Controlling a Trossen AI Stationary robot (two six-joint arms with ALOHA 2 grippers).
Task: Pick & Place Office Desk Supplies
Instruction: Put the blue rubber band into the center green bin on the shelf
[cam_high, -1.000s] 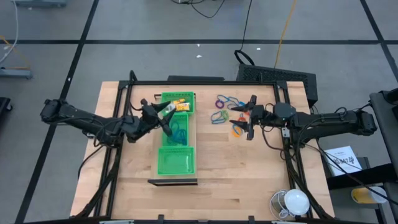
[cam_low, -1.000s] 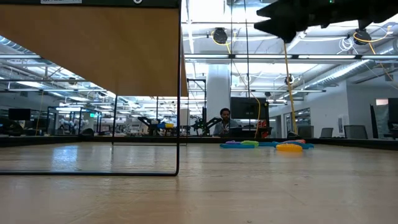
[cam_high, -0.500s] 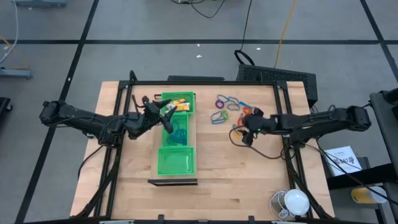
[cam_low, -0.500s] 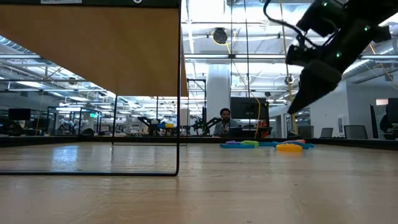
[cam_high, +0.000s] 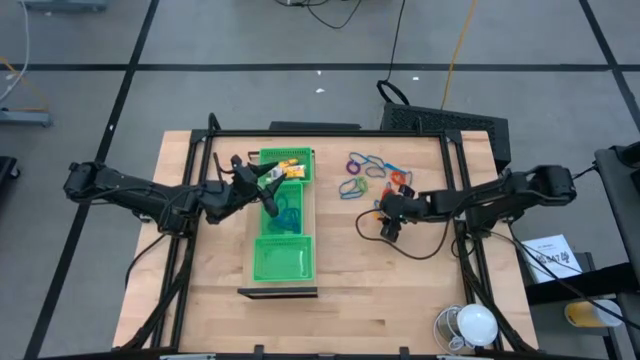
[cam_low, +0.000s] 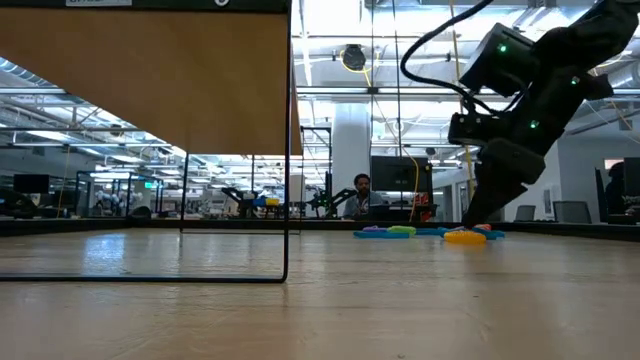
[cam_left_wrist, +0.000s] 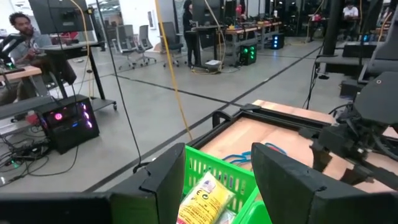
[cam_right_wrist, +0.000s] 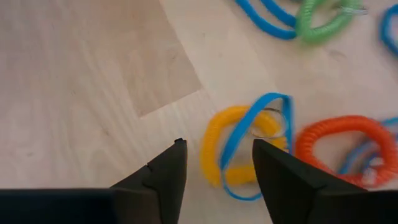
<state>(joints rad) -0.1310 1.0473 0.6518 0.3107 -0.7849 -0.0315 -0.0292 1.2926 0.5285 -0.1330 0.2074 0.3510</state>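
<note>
One second has brought your right gripper (cam_right_wrist: 214, 171) down from above onto the yellow coiled plastic loop (cam_right_wrist: 224, 146) beside the orange one (cam_right_wrist: 339, 146), fingers spread astride it. Left gripper (cam_high: 262, 183) hovers over the green tray (cam_high: 270, 262), fingers apart. Close next, I'd judge.

Bare tabletop (cam_high: 400, 270) lies open; tangled coil loops (cam_high: 365, 175) crowd beyond.

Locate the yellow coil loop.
In the right wrist view, the yellow coil loop lies on the table under a blue loop, beside the orange loop, just ahead of the right gripper.
</note>
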